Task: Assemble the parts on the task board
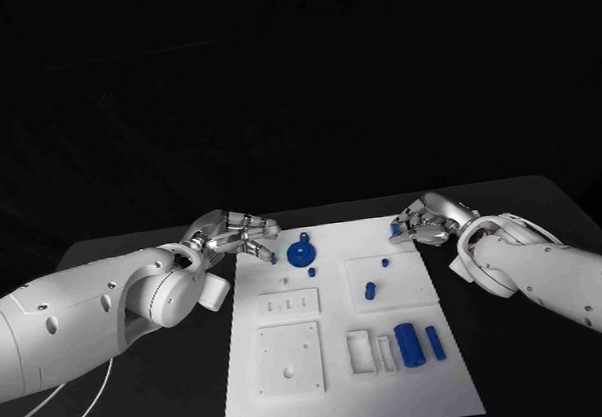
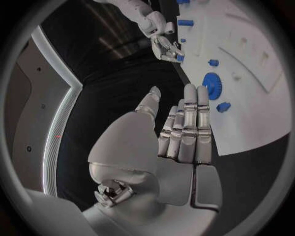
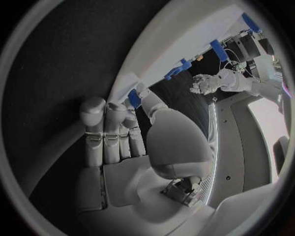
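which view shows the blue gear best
The left wrist view: the blue gear lies close and unobstructed on the task board. The head view shows it small, near the left robot hand. The right wrist view doesn't clearly show it.

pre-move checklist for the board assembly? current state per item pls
1. Left hand free: ok, fingers straight and together in its wrist view, nothing in them.
2. Right hand free: no; a small blue part is pinched at its fingertips.
3. Blue gear reachable: ok, lies on the task board near the left hand, uncovered.
4. Two blue cylinders in place: ok, lying side by side near the board's front right.
5. Board square to the robot: ok, edges run straight ahead.
6. Hands apart: ok, one at each far corner.
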You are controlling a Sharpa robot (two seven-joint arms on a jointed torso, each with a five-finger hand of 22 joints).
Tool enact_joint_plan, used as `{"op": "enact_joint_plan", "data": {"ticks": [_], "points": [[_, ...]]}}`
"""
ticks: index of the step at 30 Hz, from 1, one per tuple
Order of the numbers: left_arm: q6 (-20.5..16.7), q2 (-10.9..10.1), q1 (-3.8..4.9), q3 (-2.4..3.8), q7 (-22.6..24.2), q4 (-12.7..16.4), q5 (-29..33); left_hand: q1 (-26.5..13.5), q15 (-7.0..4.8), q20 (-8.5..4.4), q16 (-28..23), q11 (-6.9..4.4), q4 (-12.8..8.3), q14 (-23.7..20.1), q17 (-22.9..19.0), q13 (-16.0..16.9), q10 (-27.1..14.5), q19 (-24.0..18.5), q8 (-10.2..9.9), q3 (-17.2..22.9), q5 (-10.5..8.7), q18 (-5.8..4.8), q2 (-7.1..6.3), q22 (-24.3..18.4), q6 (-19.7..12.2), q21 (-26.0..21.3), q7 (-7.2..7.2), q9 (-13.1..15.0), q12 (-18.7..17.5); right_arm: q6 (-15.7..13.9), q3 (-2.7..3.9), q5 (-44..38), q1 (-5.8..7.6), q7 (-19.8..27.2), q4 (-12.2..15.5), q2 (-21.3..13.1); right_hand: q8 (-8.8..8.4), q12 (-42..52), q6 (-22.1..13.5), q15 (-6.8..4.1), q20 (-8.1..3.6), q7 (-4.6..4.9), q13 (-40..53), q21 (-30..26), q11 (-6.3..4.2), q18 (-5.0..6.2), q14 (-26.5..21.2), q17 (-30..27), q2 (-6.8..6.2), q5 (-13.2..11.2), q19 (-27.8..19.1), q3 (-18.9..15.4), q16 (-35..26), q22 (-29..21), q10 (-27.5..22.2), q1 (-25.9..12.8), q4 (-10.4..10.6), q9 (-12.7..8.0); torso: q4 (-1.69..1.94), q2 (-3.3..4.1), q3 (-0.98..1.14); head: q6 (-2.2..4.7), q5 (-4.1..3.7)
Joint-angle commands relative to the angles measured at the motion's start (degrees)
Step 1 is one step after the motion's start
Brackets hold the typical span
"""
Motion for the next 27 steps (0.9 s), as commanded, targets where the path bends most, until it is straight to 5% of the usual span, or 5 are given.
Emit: {"op": "enact_joint_plan", "data": {"ticks": [1, 4, 13, 22, 27], "points": [[0.88, 0.33, 0.51, 0.16, -1.58, -0.39, -1.65, -0.76, -1.08, -1.13, 1.56, -1.19, 0.51, 1.78, 0.68, 0.11, 3.91, 1.16, 0.30, -0.47, -0.13, -0.07, 0.49, 0.56, 1.54, 1.18, -0.69, 0.09, 0.20, 0.32, 0.05, -1.22, 0.56, -3.81, 2.49, -0.90, 0.19, 0.04, 1.94, -0.15, -0.45, -1.20, 0.02, 0.64, -0.18, -0.85, 0.26, 0.67, -0.12, 0.75, 3.46, 0.31, 0.79, 1.78, 0.35, -0.22, 0.16, 3.00, -0.40, -0.56, -0.03, 0.11, 0.10], [1.62, 0.60, 1.23, 0.21, -3.52, -0.67, -3.43, -3.26, -2.82, -3.15, 7.75, -2.52, 1.96, 6.03, 3.68, 0.14, 7.65, 4.52, 0.20, -1.57, -0.01, -0.39, -0.62, 2.87, 0.83, 5.19, -1.02, 0.11, -0.04, 2.31, 0.06, -2.60, 1.46, -6.54, 4.96, -1.75, 0.20, 0.21, 1.49, -0.14, -0.45, -1.20, 0.25, 1.66, -0.16, -0.84, 0.37, 1.90, -0.54, 1.39, 3.52, -0.02, 2.07, 2.10, 0.55, -0.52, 0.65, 2.93, -0.67, -0.95, -0.07, 0.24, 0.25], [5.33, 3.24, 3.76, 0.26, -11.10, -2.82, -7.74, -5.46, -6.16, -6.56, 29.37, -6.03, 3.71, 4.28, 17.36, 2.76, 18.05, 4.34, 0.24, -1.53, -0.01, -1.23, -1.13, 11.12, 3.52, 16.36, -2.79, 0.35, 5.81, 6.58, 0.07, -7.93, 3.26, -13.91, 12.87, -2.87, 0.19, 0.35, 1.00, -0.02, -0.30, -0.95, 0.83, 2.79, -0.02, -0.70, 0.37, 3.76, -1.95, 1.31, 3.44, 2.57, 2.86, 2.35, 0.77, -0.14, 2.04, 2.89, -1.68, -2.11, -0.14, 0.49, 1.43], [5.01, 6.40, 5.06, 0.29, -18.13, -4.38, -8.84, -6.67, -8.24, -8.58, 41.84, -8.35, 3.07, 5.35, 26.27, 11.93, 18.32, 4.00, 0.15, -2.30, 1.80, -0.83, -0.39, 17.65, 9.38, 24.86, -4.73, 0.92, 18.82, 8.80, 0.06, -11.79, 4.08, -19.11, 18.74, -1.69, 0.21, 0.21, 0.71, 0.12, -0.16, -0.88, 0.85, 3.16, 0.03, -0.72, 0.53, 4.31, -3.83, 2.40, 3.44, 4.71, 2.88, 2.43, 0.77, -0.22, 3.94, 2.86, -2.08, -2.96, -0.20, 0.45, 2.73], [4.87, 7.73, 5.60, 0.30, -20.84, -4.83, -8.97, -7.11, -8.22, -8.56, 42.63, -8.36, 2.91, 4.94, 27.47, 14.50, 16.58, 3.71, 0.17, -1.93, 3.48, -0.64, -0.58, 19.48, 9.75, 25.65, -4.90, 1.95, 21.43, 8.79, 0.05, -13.06, 4.21, -21.22, 20.06, -0.21, 0.20, 0.22, 0.67, 0.13, -0.16, -0.83, 0.89, 3.28, 0.03, -0.72, 0.56, 4.43, -4.05, 4.48, 3.46, 4.97, 2.95, 2.47, 0.80, -0.29, 4.15, 2.89, -2.05, -3.31, -0.19, 0.25, 2.95]]}}
